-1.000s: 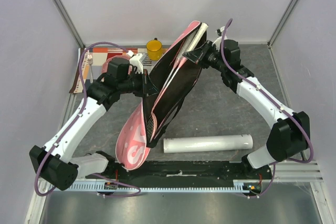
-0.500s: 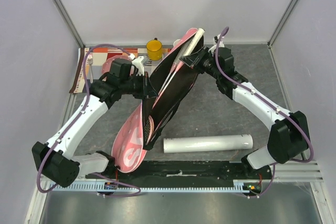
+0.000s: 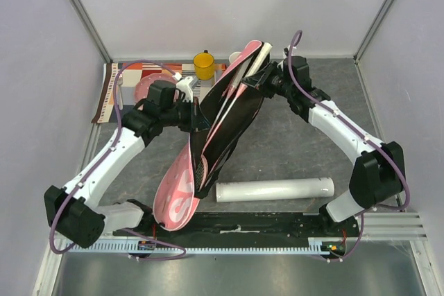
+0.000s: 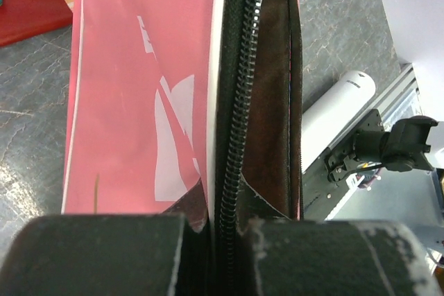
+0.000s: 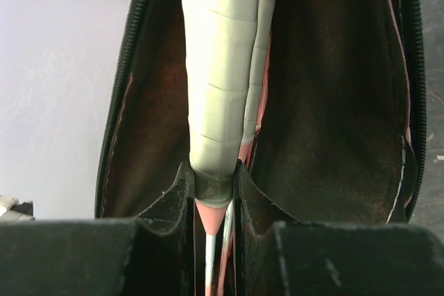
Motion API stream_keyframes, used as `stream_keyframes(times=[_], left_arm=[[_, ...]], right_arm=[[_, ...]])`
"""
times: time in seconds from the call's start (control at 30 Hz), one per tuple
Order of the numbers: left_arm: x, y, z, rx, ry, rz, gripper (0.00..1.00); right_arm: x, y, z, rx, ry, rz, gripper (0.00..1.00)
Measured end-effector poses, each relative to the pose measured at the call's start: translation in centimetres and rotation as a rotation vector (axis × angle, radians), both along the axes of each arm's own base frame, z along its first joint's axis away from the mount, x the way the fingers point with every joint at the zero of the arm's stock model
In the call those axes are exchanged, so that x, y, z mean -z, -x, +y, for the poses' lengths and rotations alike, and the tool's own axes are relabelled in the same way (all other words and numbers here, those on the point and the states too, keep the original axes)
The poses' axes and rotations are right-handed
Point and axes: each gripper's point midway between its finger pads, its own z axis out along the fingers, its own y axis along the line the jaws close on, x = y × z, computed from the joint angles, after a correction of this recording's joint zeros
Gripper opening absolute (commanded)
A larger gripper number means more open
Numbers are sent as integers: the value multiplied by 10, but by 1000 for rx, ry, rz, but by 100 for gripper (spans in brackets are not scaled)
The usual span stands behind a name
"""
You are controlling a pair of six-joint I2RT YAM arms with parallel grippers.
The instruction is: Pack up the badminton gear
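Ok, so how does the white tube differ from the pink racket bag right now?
The white tube lies flat on the table near the arm bases, untouched. The racket bag stands tilted, its zip edge pinched by the left end effector. The tube is a plain white cylinder, while the bag is pink outside, dark inside and unzipped, with a white racket handle poking out. Both are long and narrow.

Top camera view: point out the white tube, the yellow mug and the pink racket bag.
white tube (image 3: 275, 190): top view, middle of its length.
yellow mug (image 3: 204, 68): top view, its yellow body.
pink racket bag (image 3: 173, 195): top view, pink outer face near its low end.
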Motion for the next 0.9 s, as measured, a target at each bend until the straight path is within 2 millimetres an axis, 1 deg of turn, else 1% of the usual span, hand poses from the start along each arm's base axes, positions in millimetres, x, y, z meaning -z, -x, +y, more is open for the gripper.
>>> stream_keyframes(times=[0.1, 0.17, 0.23, 0.27, 0.37, 0.43, 0.47, 0.5, 0.53, 0.6, 0.7, 0.77, 0.83, 0.9], left_arm=[[7, 2, 0, 9, 20, -55, 2], [17, 9, 1, 15, 24, -62, 2], [26, 14, 2, 20, 15, -44, 2], [30, 16, 2, 22, 7, -28, 2], [33, 18, 0, 32, 4, -18, 2], [32, 18, -1, 35, 7, -24, 2], [31, 18, -1, 35, 7, -26, 2], [30, 18, -1, 34, 7, -29, 2], [30, 18, 0, 32, 6, -29, 2], [29, 16, 0, 24, 5, -40, 2], [15, 1, 0, -10, 20, -115, 2], [7, -7, 4, -37, 24, -144, 2], [1, -12, 7, -54, 29, -163, 2], [-6, -15, 7, -56, 36, -182, 2]], right_arm=[[7, 2, 0, 0, 28, 42, 0], [14, 6, 11, -15, 46, 62, 0], [20, 6, 26, -30, 62, 65, 0], [25, 6, 31, -28, 70, 69, 0], [40, 2, 29, -1, 96, 98, 0], [43, 2, 26, 10, 107, 105, 19], [43, 1, 26, 7, 114, 96, 26], [43, 1, 26, 4, 121, 89, 38], [43, 1, 25, -3, 134, 84, 44], [41, 5, 24, -39, 172, 76, 52], [46, 23, 27, -144, 243, 81, 56], [46, 31, 23, -195, 271, 78, 59], [39, 34, 8, -217, 298, 58, 60], [24, 35, -19, -211, 318, 27, 63]])
